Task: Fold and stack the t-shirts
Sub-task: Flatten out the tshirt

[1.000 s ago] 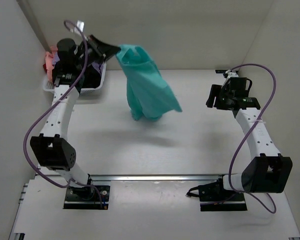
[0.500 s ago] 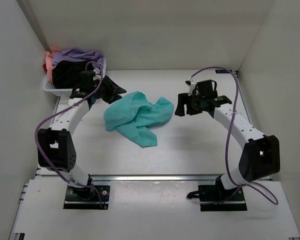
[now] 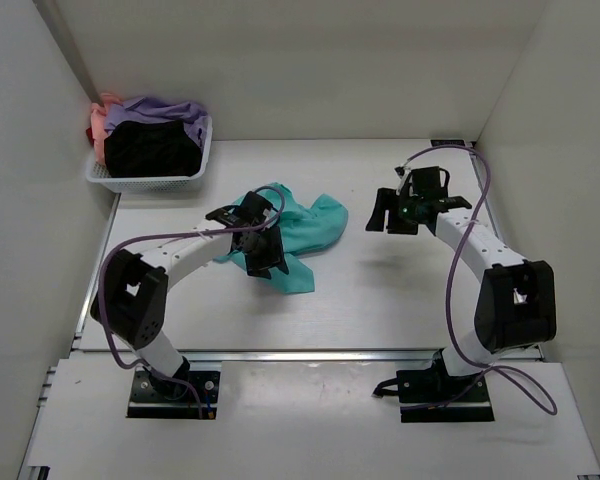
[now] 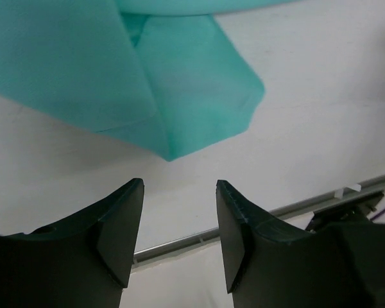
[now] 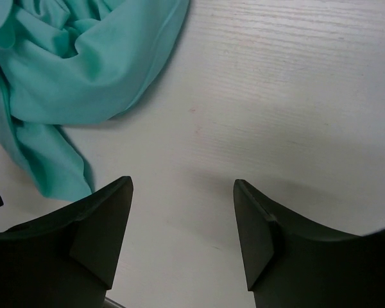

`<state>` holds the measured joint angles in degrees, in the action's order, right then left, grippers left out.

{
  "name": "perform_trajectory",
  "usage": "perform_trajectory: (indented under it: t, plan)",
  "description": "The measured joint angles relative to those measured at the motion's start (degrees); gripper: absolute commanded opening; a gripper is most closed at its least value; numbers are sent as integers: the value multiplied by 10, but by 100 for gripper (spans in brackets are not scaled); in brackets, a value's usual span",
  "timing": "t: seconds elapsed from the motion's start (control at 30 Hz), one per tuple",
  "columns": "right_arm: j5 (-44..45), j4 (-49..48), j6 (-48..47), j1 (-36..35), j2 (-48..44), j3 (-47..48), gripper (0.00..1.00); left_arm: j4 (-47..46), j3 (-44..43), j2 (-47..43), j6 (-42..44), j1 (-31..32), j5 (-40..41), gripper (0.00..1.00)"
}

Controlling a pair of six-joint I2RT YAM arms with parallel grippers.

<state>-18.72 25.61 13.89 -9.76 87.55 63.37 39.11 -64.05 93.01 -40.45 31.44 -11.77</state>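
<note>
Overhead; two wrist close-ups; common teal t-shirt (image 3: 308, 226)

The teal t-shirt (image 3: 315, 224) you lifted now lies crumpled. Your left gripper (image 3: 263, 254) has moved over it, jaws apart.

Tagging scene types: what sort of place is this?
Probably a lab robot cell: white walls box in a white table, the left arm and right arm stand at its near edge, and a teal t-shirt and mesh basket of shirts lie staged.
</note>
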Motion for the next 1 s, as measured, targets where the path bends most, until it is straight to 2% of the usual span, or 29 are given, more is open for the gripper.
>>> perform_trajectory:
  t: [0.23,0.5,0.6,0.67,0.83,1.0]
  plan:
    - [2,-2,12,-7,41,23,61,11,25,24,-38,10,43,62]
    - [3,-4,16,-9,51,34,62,16,-6,106,-56,33,68,62]
    - [3,-3,16,-6,67,48,63,10,-19,118,-63,37,71,31]
    - [4,-4,16,-6,89,70,64,10,-24,127,-62,38,68,0]
    - [9,-6,12,-16,154,140,64,10,-19,123,-52,29,66,0]
    - [12,-5,9,-42,260,253,61,14,35,73,-38,-2,67,0]
